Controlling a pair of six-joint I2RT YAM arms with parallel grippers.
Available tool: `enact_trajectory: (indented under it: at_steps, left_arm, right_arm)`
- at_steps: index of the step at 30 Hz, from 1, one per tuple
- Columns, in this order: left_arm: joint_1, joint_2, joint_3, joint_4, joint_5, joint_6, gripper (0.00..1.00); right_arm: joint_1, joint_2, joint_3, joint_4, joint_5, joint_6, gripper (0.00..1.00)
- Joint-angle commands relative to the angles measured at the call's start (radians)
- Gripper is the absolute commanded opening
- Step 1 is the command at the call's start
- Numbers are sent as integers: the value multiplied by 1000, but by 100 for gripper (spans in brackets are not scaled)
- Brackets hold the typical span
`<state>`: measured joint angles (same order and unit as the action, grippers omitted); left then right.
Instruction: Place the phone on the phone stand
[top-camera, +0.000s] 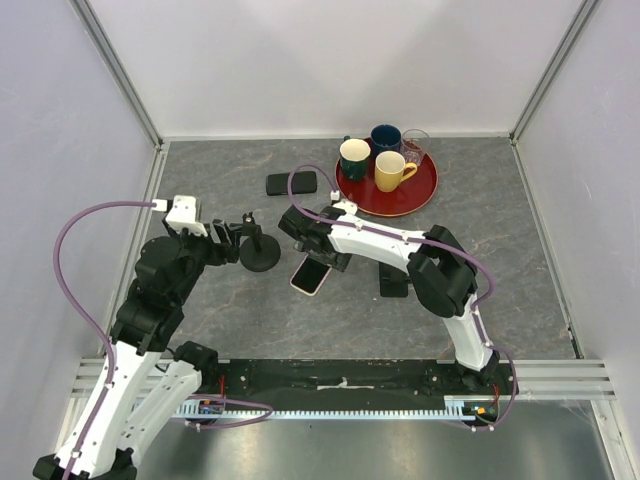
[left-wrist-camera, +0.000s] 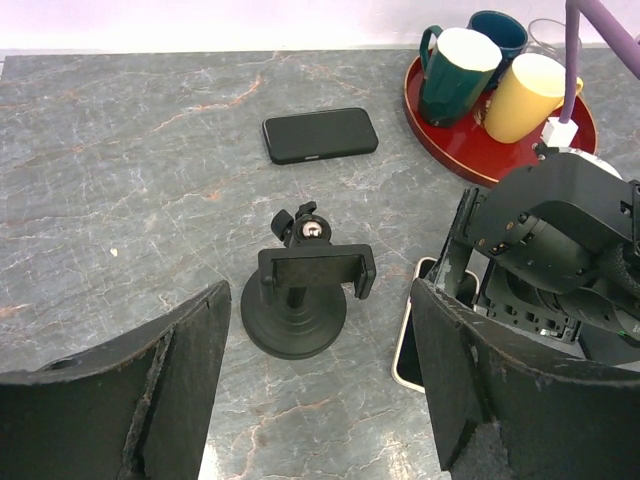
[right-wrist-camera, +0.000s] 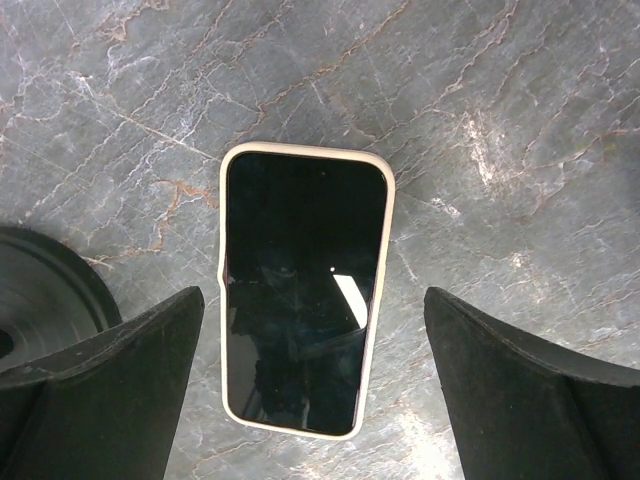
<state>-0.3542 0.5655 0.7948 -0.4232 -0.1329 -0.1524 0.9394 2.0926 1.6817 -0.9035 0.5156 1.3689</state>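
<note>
Off to the left, my left end effector (top-camera: 232, 235) hangs with its fingers spread apart, holding nothing. In its wrist view the phone stand (left-wrist-camera: 300, 290) sits framed between the two fingers, its empty cradle turned toward that arm.

My right end effector (right-wrist-camera: 312, 300) is poised directly above the phone (right-wrist-camera: 305, 290), fingers wide apart and closed on nothing. The phone, in a pale case, lies flat and screen-up on the bench (top-camera: 220, 310). One finger hangs off each long edge and I can't see either one touching it. Its long axis runs across the line my fingers would close along, so they would meet it over its narrow width. That's the grip I want.

From above, the phone (top-camera: 310, 275) lies on a diagonal, its near end toward the left and its far end toward the right. The stand (top-camera: 260, 250) is just beside it on the left, base apart from the case. My right arm is plainly nearer the phone and my left nearer the stand. I judge the pickup falls to the right: straight down, then a short carry left to the cradle.

Farther back lies a black phone (top-camera: 291, 183) flat on the bench, well apart. Beyond it to the right is a red tray (top-camera: 400, 208) of mugs.
</note>
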Motion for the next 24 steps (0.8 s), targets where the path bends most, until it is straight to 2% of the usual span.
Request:
enact_trajectory:
  at_steps: [1,9,24]
  left_arm:
    - [-12,-21,-3,40,-28,-22,78]
    - [-42,-24,-5,38,-24,-21,78]
    - [-57,-23,-5,35,-34,-16,77]
  right_arm:
    - [-2,12,42,-29,-5,114,98]
    - [-11,83,95,-23,-84,130,98]
    - [-44,144,73,-21,-161,154,98]
